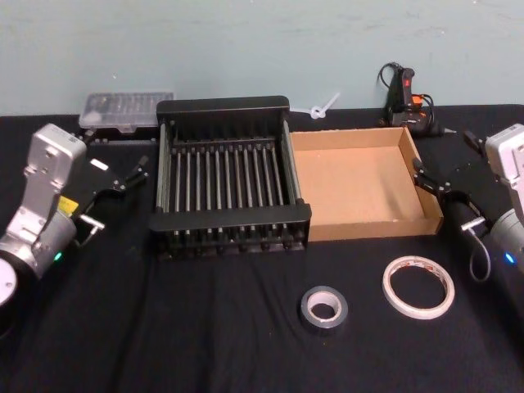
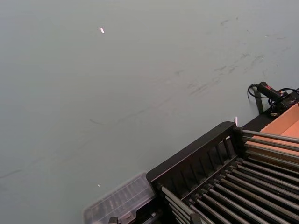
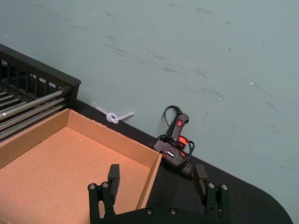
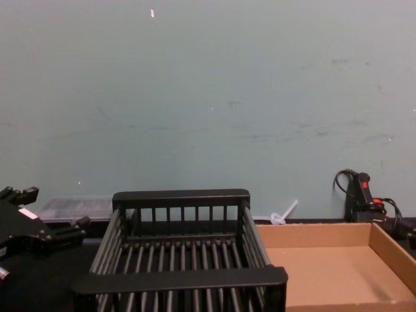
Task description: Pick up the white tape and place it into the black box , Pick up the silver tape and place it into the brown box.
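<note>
Head view shows both rolls lying flat on the black table (image 1: 246,344), in front of the two boxes. The white tape (image 1: 418,286) sits nearer the robot's right; the silver tape (image 1: 322,306) lies just beside it, toward the middle. Behind them stand the black box (image 1: 231,225) and, touching its right side, the brown box (image 1: 426,201). Both look empty, so neither placement has been made.

The left gripper (image 1: 115,190) hangs beside the black box's left wall with its fingers apart and nothing between them. The right gripper (image 1: 432,182) hovers at the brown box's right wall, fingers spread wide and empty too; the right wrist view shows them straddling the cardboard corner.

Risks, as I judge them: the white tape lies in front of the wrong box for its target, so a mix-up between the two similar rings would put them in the wrong boxes. The rolls lie close together, and open fingers coming down on one could nudge the other. The right gripper sits so near the cardboard wall that moving away carelessly could drag the light box. A glue gun (image 3: 176,147) and its cord lie behind that corner.
</note>
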Robot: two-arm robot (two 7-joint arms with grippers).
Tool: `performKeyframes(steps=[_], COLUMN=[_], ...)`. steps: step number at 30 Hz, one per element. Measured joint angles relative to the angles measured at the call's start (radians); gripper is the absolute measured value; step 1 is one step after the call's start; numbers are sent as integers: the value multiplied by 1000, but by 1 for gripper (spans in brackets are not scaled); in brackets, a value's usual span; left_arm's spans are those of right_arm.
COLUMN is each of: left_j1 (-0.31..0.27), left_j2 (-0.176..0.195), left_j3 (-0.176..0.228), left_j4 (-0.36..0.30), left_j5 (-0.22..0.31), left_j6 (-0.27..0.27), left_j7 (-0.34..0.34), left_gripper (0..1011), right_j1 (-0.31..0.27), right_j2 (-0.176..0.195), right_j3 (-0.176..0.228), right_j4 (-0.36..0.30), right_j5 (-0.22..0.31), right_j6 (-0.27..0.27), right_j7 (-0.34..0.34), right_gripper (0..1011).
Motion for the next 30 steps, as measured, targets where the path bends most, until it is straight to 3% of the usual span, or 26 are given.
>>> performKeyframes(steps=[30], left_j1=[0], left_j2=[0], left_j3=[0], left_j4=[0], left_j5=[0], left_j6=[0], left_j7=[0], left_gripper=[1001], right_j1=[0], right_j2=[0], right_j3=[0], right_j4=[0], right_j5=[0], right_j6=[0], right_j7=[0], right_gripper=[1002])
